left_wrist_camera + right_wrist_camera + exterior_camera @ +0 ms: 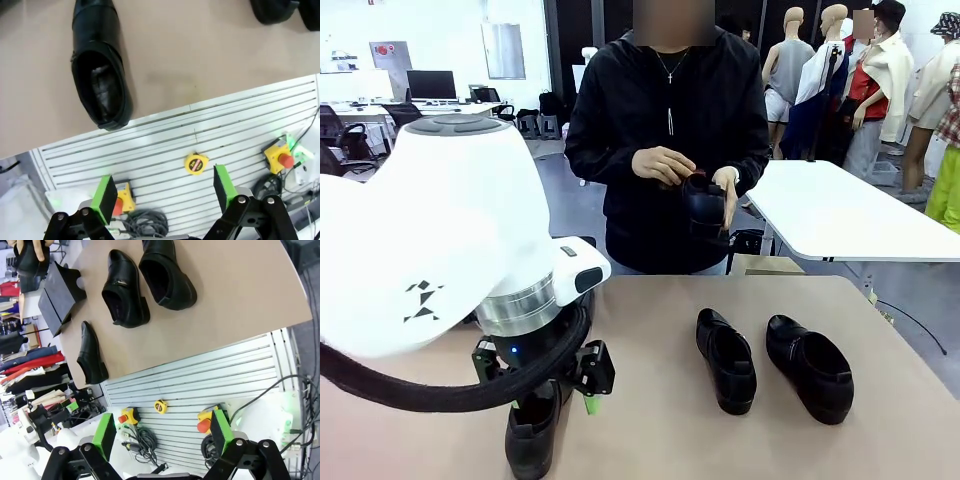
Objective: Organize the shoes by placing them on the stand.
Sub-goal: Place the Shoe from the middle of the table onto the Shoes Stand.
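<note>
Three black shoes lie on the tan table. One shoe (532, 438) (100, 75) (91, 355) rests at the near left edge, its heel at the table's rim. My left gripper (545, 395) (163, 192) hovers open just above and behind it, holding nothing. The other two shoes (725, 360) (810, 365) (125, 287) (167, 272) lie side by side at the right middle. A person at the far side holds a fourth shoe (705, 205) (30, 260) in both hands. The black stand (60, 295) sits at the far edge near the person. My right gripper (162, 432) is open and empty, back off the table.
A white slatted base (200, 130) (200, 385) adjoins the table's near edge, carrying a yellow tape measure (196, 163) (160, 406), yellow boxes with red stop buttons (280, 157) (206, 422) and cables. A white table (840, 210) stands behind on the right.
</note>
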You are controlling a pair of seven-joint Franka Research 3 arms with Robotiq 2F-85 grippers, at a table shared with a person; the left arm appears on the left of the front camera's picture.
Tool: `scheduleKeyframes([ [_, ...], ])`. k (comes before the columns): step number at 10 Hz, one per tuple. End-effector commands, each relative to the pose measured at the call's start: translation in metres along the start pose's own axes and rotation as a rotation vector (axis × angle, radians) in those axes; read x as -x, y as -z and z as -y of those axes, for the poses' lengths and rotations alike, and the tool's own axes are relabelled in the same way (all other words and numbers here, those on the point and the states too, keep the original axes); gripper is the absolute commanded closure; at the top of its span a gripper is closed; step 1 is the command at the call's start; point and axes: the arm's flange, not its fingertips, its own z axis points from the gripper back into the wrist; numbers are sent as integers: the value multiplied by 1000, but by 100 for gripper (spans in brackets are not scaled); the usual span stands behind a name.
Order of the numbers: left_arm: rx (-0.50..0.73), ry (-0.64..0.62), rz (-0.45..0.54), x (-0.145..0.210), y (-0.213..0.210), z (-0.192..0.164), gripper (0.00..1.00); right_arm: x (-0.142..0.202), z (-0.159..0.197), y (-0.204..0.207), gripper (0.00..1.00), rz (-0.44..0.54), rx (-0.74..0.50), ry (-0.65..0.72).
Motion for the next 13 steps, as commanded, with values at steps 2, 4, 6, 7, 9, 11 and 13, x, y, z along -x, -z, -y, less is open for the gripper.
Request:
scheduleKeyframes([
  [2, -103, 8, -4, -14, 48, 7, 0, 0, 1, -2, 0, -5, -16, -26],
  [4, -90, 16, 19, -28, 76, -4, 0, 0, 1, -2, 0, -5, -16, -26],
  [6, -40, 96, 33, -37, 97, -9, 0, 0, 1, -2, 0, -5, -16, -26],
  [7, -57, 97, 41, -44, 117, -14, 0, 0, 1, -2, 0, -5, -16, -26],
  [9, -30, 81, 43, -55, 142, -26, 0, 0, 1, -2, 0, -5, -16, -26],
  [11, -57, 70, 22, -57, 156, -24, 0, 0, 1, -2, 0, -5, -16, -26],
  [13, -88, 5, 47, -58, 173, -19, 60, 0, 1, -2, 0, -5, -16, -26],
])
